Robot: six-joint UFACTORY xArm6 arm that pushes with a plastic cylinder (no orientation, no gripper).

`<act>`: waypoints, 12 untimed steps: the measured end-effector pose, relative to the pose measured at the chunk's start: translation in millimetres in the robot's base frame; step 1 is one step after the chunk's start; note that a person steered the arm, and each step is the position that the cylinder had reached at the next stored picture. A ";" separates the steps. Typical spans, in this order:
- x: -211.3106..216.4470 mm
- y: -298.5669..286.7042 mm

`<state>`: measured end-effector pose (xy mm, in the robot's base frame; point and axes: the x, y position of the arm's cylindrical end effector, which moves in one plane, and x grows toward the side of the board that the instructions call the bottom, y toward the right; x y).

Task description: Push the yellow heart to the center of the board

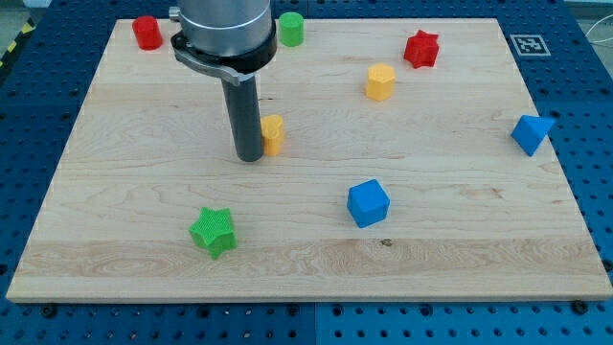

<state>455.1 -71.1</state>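
Camera view: my tip (250, 157) touches the yellow heart (273, 134).

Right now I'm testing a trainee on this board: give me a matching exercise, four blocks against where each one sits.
Blocks:
1. green star
2. blue cube
3. red star
4. yellow heart

Places:
A. touching my tip, on its right in the view
B. the view's top right
C. the view's bottom left
D. below centre, slightly right

Pairs: 1-C, 2-D, 3-B, 4-A
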 end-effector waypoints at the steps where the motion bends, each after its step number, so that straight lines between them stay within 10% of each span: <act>1: 0.5 15.6; 12: -36.6 25.6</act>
